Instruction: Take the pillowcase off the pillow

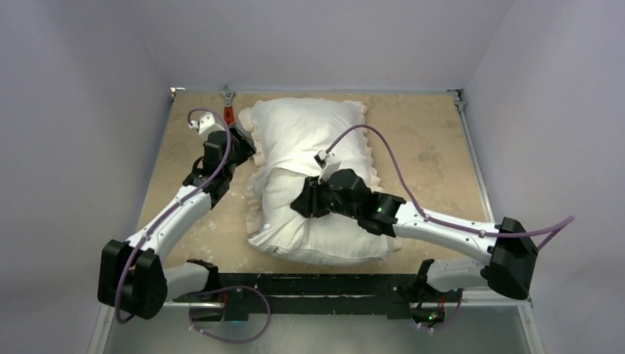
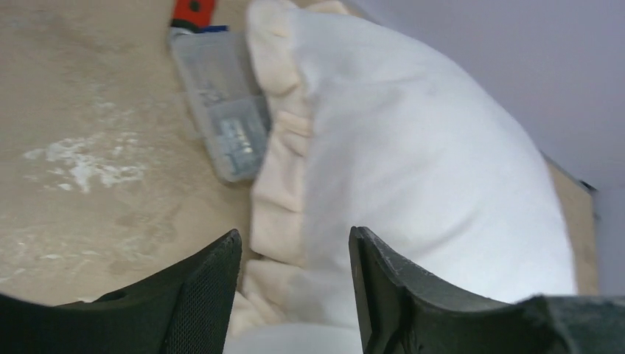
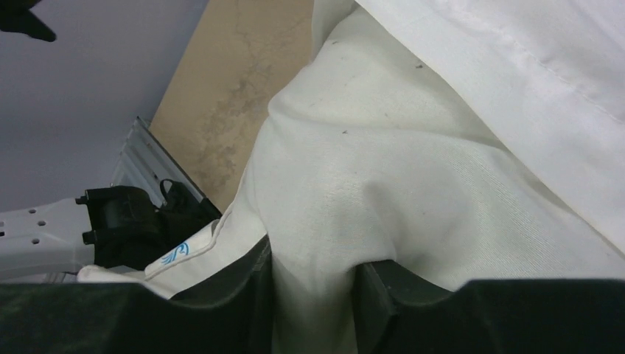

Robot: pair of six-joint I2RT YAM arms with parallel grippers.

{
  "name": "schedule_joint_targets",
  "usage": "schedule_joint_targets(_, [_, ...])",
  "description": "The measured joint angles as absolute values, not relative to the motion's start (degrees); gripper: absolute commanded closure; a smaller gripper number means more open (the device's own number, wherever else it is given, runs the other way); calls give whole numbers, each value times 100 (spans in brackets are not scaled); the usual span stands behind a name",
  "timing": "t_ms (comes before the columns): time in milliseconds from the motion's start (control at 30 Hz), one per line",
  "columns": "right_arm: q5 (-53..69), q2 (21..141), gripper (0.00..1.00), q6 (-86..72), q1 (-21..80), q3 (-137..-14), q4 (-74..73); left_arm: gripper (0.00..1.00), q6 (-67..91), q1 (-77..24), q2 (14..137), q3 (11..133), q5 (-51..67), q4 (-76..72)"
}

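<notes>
- Arm bases (image 1: 193, 277) are closest in the overhead view, at the near edge of the tabletop (image 1: 431, 147).
- Overhead: the pillow (image 1: 324, 228) lies mid-tabletop with its near half bare. The pillowcase (image 1: 306, 129) covers the far half, white side up.
- Overhead: the left hand (image 1: 240, 145) is at the pillowcase's left edge. The right hand (image 1: 304, 200) is down on the middle of the pillow, just below the pillowcase opening.
- Left wrist: left hand (image 2: 295, 291) has its fingers (image 2: 203, 302) spread apart. The cream frill (image 2: 284, 184) of the pillowcase (image 2: 427, 169) lies in the gap, not pinched.
- Left wrist: a clear plastic box (image 2: 225, 110) sits on the tabletop (image 2: 88, 88), touching the frill.
- Right wrist: right hand (image 3: 313, 302) is opening around a fold of the pillow (image 3: 354, 169), fabric bulging up between the fingers (image 3: 247, 295).
- Right wrist: dark specks show on the pillow, with a tag (image 3: 177, 251) at its corner. The pillowcase (image 3: 531, 66) hem lies over the pillow at upper right.
</notes>
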State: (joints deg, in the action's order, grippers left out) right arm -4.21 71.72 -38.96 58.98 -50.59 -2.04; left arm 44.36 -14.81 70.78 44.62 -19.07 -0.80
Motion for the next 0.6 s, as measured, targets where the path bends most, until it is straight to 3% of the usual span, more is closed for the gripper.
schedule_joint_targets(100, [-360,7328,38,-3844,5898,-5205,-207,41,4252,-1929,6757,4678,-1835,217])
schedule_joint_targets(333, [-631,7378,30,-3859,5898,-5690,-320,37,3935,-2587,6731,5041,-1498,897])
schedule_joint_targets(600, [-1267,6770,11,-4160,5874,-5697,-843,35,3701,-3367,6615,5365,-1592,1693])
